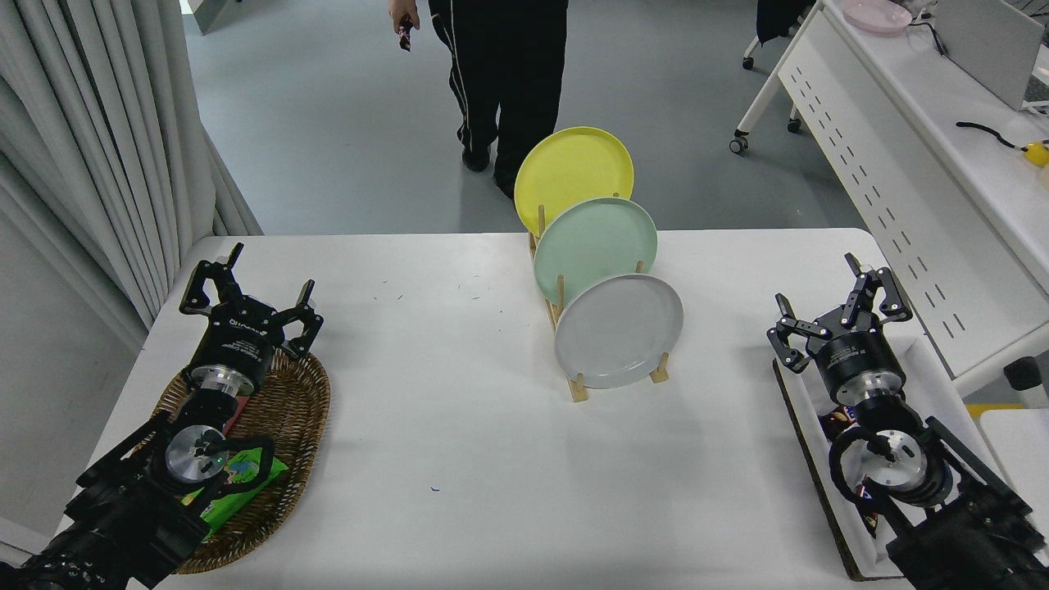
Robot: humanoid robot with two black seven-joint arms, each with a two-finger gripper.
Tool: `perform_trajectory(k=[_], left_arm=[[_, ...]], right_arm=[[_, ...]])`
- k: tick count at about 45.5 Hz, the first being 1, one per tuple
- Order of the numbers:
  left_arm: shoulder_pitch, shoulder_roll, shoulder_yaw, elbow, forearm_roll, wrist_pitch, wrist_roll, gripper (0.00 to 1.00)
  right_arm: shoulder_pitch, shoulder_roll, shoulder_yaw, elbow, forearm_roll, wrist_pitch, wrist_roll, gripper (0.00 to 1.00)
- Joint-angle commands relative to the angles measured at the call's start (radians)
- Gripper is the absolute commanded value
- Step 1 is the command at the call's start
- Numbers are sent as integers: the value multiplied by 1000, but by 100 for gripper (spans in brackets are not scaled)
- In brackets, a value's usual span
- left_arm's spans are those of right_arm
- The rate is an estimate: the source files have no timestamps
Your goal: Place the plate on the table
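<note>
- Plate (619, 330) is found standing on edge in the nearest slot of a wooden rack (578, 385), at about 1 o'clock from the centre of the table (426, 360); nothing is gripping it.
- Mint-green plate (595, 250) is seen close behind it, and a yellow plate (574, 174) behind that. A careless pull could drag or knock the green one, as the two overlap in this view.
- Right gripper (836, 311) is held at 3 o'clock, well apart from the rack, fingers spread and empty. A thin rim offers little purchase; a shallow pinch could let the plate slip and drop.
- The rack is judged light; a sideways lift rather than an upward one could tip it, plates included.
- Left gripper (250, 299) is parked at 9 o'clock over a wicker basket (279, 459), fingers spread, clear of the work.
- A person (500, 74) is noted at 12 o'clock beyond the table, out of reach.
</note>
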Motion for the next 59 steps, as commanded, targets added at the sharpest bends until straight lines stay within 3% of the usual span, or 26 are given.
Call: perform_trajectory(k=[1,22,39,46,53,59], left_arm=[[0,0,0,0,0,0,0,100],[0,0,0,0,0,0,0,100],[0,0,0,0,0,0,0,100],[0,0,0,0,0,0,0,100],[0,0,0,0,0,0,0,100],[0,0,0,0,0,0,0,100]], right_arm=[[1,1,0,-1,0,-1,0,100],[2,20,0,-42,0,-1,0,100],[86,20,-28,-102,6,-30,-3,100],[168,-35,-302,-101,81,-108,-3,100],[244,-112,-636,-78,418,-130,-3,100],[341,-179,-886,-61,544,-131,-3,100]])
